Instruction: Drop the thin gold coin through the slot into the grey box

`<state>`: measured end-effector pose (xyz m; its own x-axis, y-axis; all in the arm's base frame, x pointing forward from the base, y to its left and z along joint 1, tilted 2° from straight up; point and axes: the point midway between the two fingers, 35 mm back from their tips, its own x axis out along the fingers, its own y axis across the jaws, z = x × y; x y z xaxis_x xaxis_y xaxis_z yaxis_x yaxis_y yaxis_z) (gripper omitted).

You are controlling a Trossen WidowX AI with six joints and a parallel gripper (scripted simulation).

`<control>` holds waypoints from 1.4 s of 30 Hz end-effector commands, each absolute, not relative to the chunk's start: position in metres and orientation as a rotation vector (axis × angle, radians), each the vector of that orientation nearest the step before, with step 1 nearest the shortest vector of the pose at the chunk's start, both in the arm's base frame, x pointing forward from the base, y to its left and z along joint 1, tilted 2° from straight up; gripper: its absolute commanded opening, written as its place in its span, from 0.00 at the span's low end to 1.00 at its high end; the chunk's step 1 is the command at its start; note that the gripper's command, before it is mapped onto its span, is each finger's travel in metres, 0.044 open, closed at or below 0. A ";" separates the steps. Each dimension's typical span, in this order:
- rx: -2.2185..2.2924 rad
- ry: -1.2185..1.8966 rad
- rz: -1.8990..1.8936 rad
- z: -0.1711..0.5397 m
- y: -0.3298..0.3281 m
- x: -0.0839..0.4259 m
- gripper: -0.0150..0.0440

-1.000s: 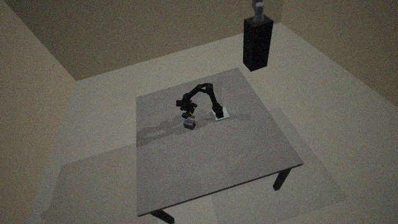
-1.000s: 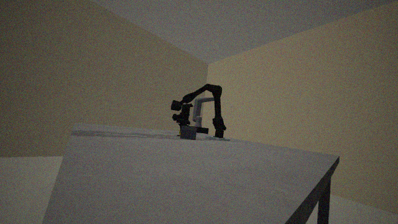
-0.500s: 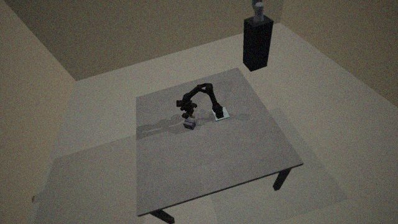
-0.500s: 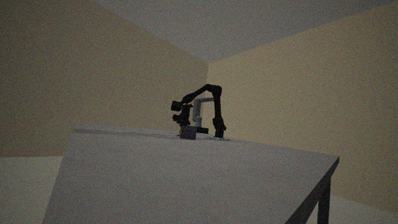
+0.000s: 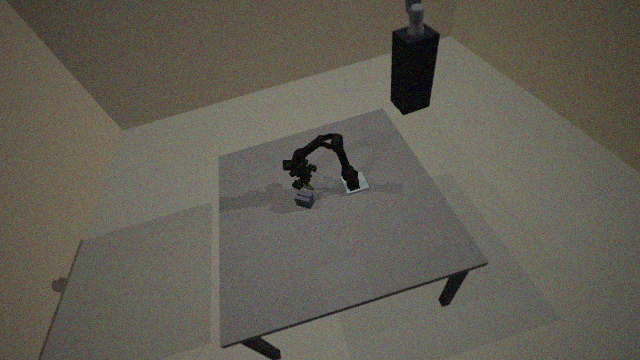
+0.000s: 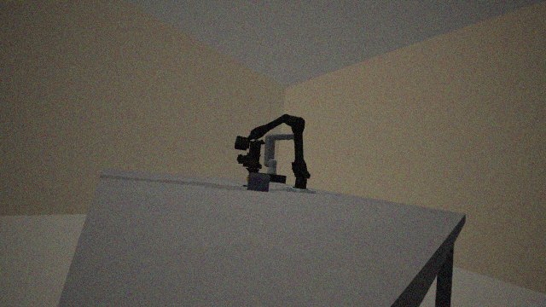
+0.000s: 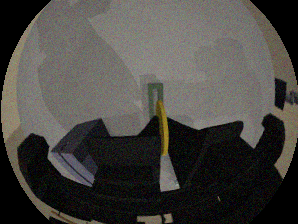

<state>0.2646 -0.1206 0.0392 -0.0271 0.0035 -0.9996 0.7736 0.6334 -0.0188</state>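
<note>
Coin (image 7: 161,129) stands edge-on, upright, pinched in gripper (image 7: 161,163), above holder (image 7: 154,92).
</note>
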 end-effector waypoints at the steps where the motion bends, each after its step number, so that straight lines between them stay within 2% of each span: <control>1: 0.682 1.468 -0.699 0.054 -0.123 0.269 0.25; 26: 0.682 1.469 -0.699 0.117 -0.120 0.267 0.25; 42: 0.551 1.509 -0.565 0.121 -0.112 0.274 0.25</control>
